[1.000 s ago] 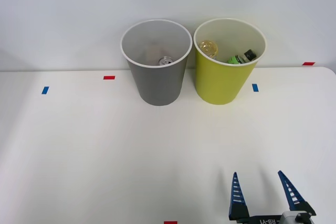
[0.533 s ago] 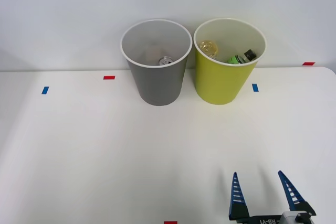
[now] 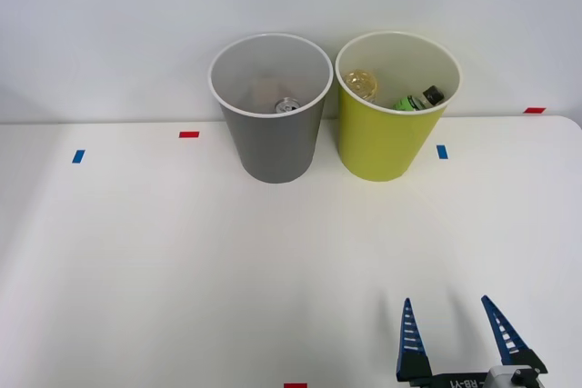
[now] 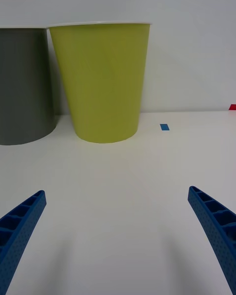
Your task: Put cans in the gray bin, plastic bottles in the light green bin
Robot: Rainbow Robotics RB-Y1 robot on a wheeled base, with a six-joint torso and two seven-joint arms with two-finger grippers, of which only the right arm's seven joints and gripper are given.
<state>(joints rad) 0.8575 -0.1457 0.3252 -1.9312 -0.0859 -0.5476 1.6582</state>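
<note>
The gray bin [image 3: 271, 147] stands at the back of the white table, and a can [image 3: 286, 105] with a silver top lies inside it. Right beside it stands the light green bin [image 3: 386, 138], holding a clear yellowish plastic bottle [image 3: 361, 84] and a green bottle with a dark cap [image 3: 418, 100]. My right gripper [image 3: 456, 331] hovers low at the table's front right, open and empty, far from both bins. From the wrist, the light green bin [image 4: 102, 81] and the gray bin [image 4: 22, 86] stand ahead of the spread blue fingers [image 4: 216, 233].
Small tape marks dot the table: red [image 3: 189, 134] and blue [image 3: 78, 156] at the left, blue [image 3: 442, 152] and red [image 3: 535, 110] at the right, red [image 3: 295, 385] at the front edge. A plain wall rises behind the bins.
</note>
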